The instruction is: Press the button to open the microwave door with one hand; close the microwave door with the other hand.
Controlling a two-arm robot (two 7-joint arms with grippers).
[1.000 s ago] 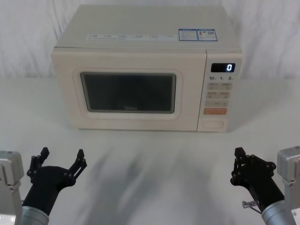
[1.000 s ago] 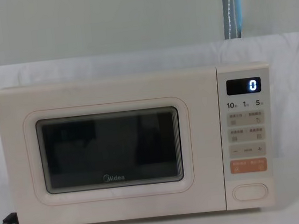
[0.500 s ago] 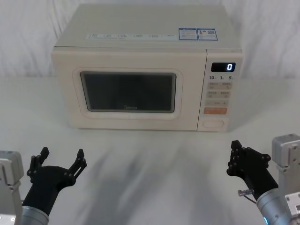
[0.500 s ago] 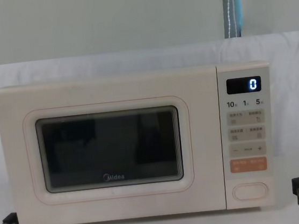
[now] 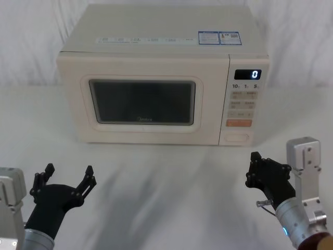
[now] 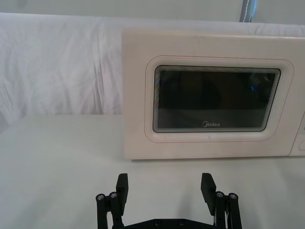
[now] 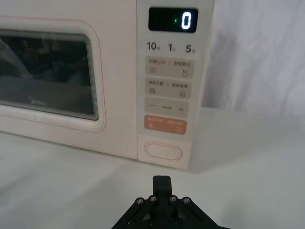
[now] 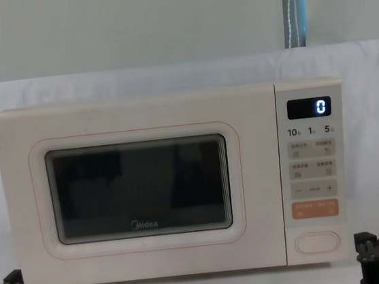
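The cream microwave (image 5: pixel 156 52) stands at the back of the table, its display showing 0. The microwave door (image 5: pixel 143 101) with its dark window lies flush against the body, also seen as the microwave door (image 8: pixel 140 192). The button (image 5: pixel 237 138), a wide cream pill, sits at the bottom of the control panel; the button (image 7: pixel 163 151) faces my right wrist camera straight ahead. My right gripper (image 5: pixel 253 166) hovers low in front of the panel, a short way off the button, with the right gripper (image 7: pixel 162 180) shut and empty. My left gripper (image 5: pixel 69 171) rests open near the front left.
An orange rectangular key (image 7: pixel 166 125) sits just above the button, with small cream keys higher up. White cloth (image 5: pixel 166 198) covers the table between the grippers and the microwave. A draped white backdrop (image 6: pixel 57 67) hangs behind.
My right gripper has moved forward and leftwards, closer to the microwave's control panel. The left gripper and the door have not moved.
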